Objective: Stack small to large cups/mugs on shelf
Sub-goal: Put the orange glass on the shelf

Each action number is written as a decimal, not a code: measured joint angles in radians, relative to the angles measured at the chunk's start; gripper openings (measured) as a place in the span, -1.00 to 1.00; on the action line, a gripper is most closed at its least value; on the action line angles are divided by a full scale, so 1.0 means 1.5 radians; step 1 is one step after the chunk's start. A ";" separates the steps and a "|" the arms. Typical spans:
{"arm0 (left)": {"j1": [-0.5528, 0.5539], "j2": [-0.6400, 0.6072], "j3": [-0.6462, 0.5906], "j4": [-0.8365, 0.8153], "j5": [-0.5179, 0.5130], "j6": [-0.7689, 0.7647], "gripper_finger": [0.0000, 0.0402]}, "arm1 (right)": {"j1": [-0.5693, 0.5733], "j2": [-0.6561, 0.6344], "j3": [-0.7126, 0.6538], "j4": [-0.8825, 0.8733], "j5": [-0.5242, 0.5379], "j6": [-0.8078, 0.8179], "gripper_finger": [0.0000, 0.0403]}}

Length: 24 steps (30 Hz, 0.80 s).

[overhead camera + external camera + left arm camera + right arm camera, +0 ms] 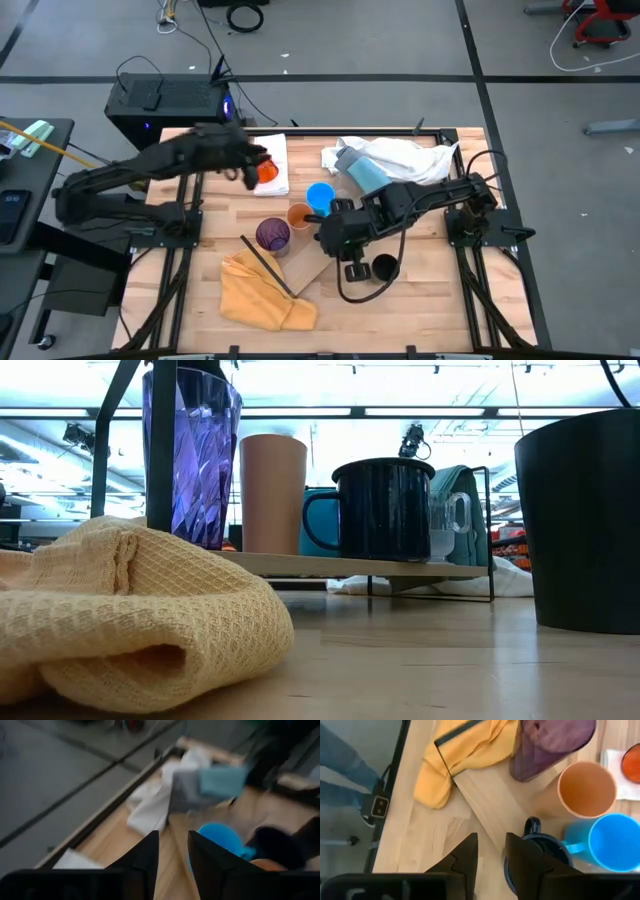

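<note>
Pale butcher-block table (420, 290) carries, nearest, a yellow waffle cloth (130, 610) lying partly over the wooden shelf (490, 815). On that board stand the purple tumbler (190, 455), orange cup (272, 495), blue mug (612, 842) and dark blue enamel mug (385, 510). Right gripper (490, 847) hovers directly above the enamel mug's handle (jaws slightly parted, gripping nothing). Farther back, left gripper (172, 845) hangs narrowly parted, empty, beside the red-orange tumbler (268, 172).

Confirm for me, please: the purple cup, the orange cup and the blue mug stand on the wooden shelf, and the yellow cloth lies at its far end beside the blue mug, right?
Not quite: the yellow cloth lies by the purple cup, at the opposite end of the shelf from the blue mug, as the high view shows. The orange cup stands between them.
</note>
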 joint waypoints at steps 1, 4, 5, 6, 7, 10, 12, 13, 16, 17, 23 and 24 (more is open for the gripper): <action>0.004 0.024 0.000 -0.002 0.000 0.000 -0.42 | -0.002 -0.001 0.006 0.000 0.000 0.001 -0.47; 0.018 0.091 0.000 -0.024 0.000 0.014 -0.39 | -0.003 -0.011 0.023 -0.009 0.000 0.020 -0.48; 0.021 0.113 0.008 -0.046 0.000 0.019 -0.37 | -0.003 -0.015 0.027 -0.009 0.000 0.030 -0.48; 0.024 0.136 0.021 -0.071 0.000 0.024 -0.36 | -0.003 -0.018 0.033 -0.012 0.000 0.039 -0.48; 0.024 0.160 0.038 -0.092 0.000 0.033 -0.34 | -0.002 -0.020 0.041 -0.013 0.000 0.049 -0.48; 0.023 0.229 0.105 -0.176 -0.028 0.078 -0.27 | 0.003 -0.023 0.056 -0.016 0.000 0.056 -0.47; 0.023 0.268 0.157 -0.207 -0.052 0.123 -0.21 | 0.008 -0.026 0.061 -0.018 0.000 0.058 -0.45; 0.023 0.288 0.182 -0.226 -0.065 0.143 -0.19 | 0.009 -0.027 0.061 -0.020 0.000 0.062 -0.45; 0.029 0.338 0.248 -0.290 -0.086 0.175 -0.11 | 0.010 -0.028 0.062 -0.028 -0.002 0.066 -0.44; 0.031 0.352 0.263 -0.302 -0.088 0.174 -0.09 | 0.011 -0.028 0.062 -0.033 -0.003 0.068 -0.44; 0.063 0.435 0.285 -0.371 -0.086 0.095 0.00 | 0.016 -0.028 0.062 -0.036 -0.007 0.077 -0.44; 0.067 0.449 0.284 -0.392 -0.086 0.084 0.01 | 0.016 -0.028 0.062 -0.037 -0.007 0.080 -0.44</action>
